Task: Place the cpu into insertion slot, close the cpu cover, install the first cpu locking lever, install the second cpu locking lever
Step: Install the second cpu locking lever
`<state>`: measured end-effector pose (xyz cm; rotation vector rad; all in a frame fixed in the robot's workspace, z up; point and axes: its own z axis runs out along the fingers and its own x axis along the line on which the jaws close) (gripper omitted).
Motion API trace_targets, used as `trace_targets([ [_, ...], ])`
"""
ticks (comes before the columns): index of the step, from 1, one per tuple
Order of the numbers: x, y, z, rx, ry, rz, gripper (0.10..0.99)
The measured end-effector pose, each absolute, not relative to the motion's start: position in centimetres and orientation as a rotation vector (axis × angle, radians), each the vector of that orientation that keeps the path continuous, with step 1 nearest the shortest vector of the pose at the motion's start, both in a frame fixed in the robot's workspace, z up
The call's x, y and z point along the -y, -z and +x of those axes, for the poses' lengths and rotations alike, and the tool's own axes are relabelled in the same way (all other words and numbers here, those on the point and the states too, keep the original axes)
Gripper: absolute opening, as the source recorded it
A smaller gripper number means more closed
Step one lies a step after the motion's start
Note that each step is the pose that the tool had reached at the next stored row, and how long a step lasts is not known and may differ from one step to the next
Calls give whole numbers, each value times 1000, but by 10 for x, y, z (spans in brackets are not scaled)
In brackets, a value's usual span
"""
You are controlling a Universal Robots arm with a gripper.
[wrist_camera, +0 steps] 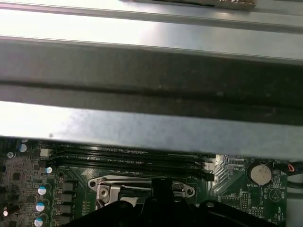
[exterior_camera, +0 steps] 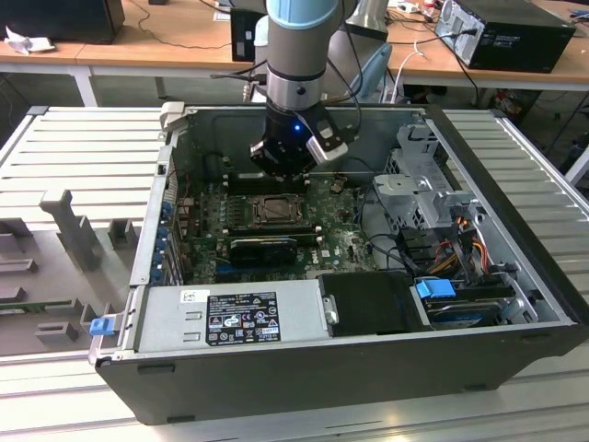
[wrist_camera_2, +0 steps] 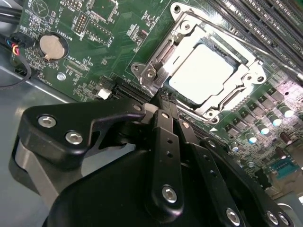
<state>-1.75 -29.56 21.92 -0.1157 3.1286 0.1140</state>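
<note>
Gripper (wrist_camera_2: 163, 97) — black fingers pressed together, clenched on nothing, tips just beside the cpu cover (wrist_camera_2: 156, 66). Cpu (wrist_camera_2: 201, 73) — pale face up, seated in the insertion slot (exterior_camera: 276, 210), cover frame lying flat around it. Coin battery (wrist_camera_2: 51, 47) — well apart from the slot, on the green motherboard (wrist_camera_2: 94, 52).

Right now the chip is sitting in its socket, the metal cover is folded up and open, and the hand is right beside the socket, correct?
Not quite: in the second wrist view the metal cover lies shut over the chip in its socket. The hand is right beside it.
</note>
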Motion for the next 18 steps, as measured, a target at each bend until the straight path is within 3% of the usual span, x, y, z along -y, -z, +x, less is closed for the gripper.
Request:
trace_targets([
  [11,300,-247,-17,-3129,-114,-115,106],
  [18,309,-248,-17,-3129,-112,-115,106],
])
